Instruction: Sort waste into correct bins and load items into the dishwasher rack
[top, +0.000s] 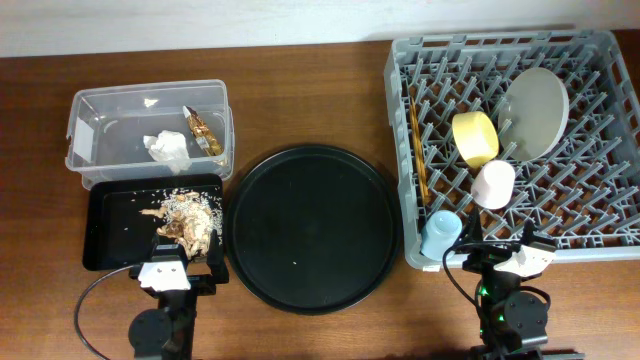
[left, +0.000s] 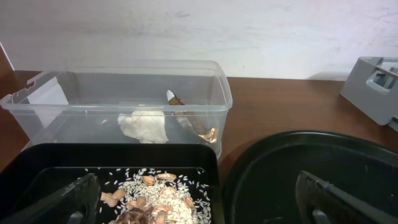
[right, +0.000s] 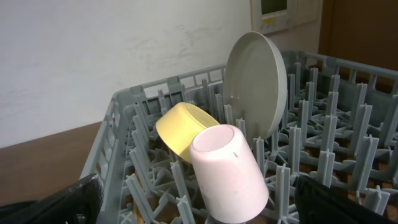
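Nearest the lenses are the two claws. The left claw (left: 198, 186) has its fingers spread wide and holds nothing, hanging over the 6 o'clock edge of the shallow black tray. The right claw (right: 198, 186) is likewise spread wide and empty, at the 6 o'clock wall of the rack. On the brown bench (top: 300, 60), the grey dishwasher rack (top: 500, 42) fills the 3 o'clock side of the overhead view. The large round black serving tray (top: 310, 230) lies in the middle, bare but for a pale speck or two. At its 10 o'clock stands the clear tub (top: 90, 110), and at its 9 o'clock lies the shallow black tray (top: 105, 235), touching the tub's near wall. In the rack the grey plate (top: 533, 110) stands on edge among the pegs toward 1 o'clock. The yellow bowl (top: 476, 138) is tipped on its side just at the plate's 8 o'clock. The pink cup (top: 494, 184) lies tilted at the bowl's 5 o'clock, its closed base toward the right wrist camera. The light-blue cup (top: 440, 235) sits in the rack's 7 o'clock corner, and the chopsticks (top: 418, 150) lie along its 9 o'clock wall. In the tub, the crumpled napkin (top: 168, 148) rests just at 8 o'clock of the gold-brown wrapper (top: 203, 130). The brownish scraps and rice (top: 183, 222) lie in the black tray toward its 3 o'clock end.
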